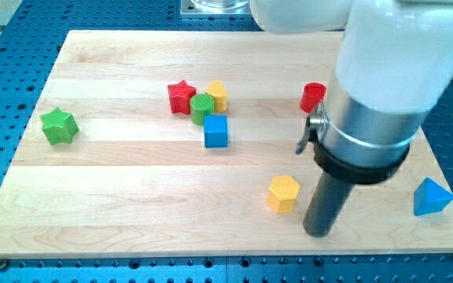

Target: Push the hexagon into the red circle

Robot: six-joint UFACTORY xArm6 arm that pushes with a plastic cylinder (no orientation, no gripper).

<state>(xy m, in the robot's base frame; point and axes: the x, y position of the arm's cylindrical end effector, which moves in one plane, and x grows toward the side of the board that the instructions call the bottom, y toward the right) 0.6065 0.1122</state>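
Note:
A yellow hexagon block lies on the wooden board toward the view's bottom right. A red circle block stands above it, near the view's top right, partly hidden by the arm. My tip rests on the board just right of the yellow hexagon and a little below it, close to it; I cannot tell whether it touches.
A red star, a green round block, a yellow block and a blue cube cluster at the upper middle. A green star lies at the left. A blue triangle lies at the right edge.

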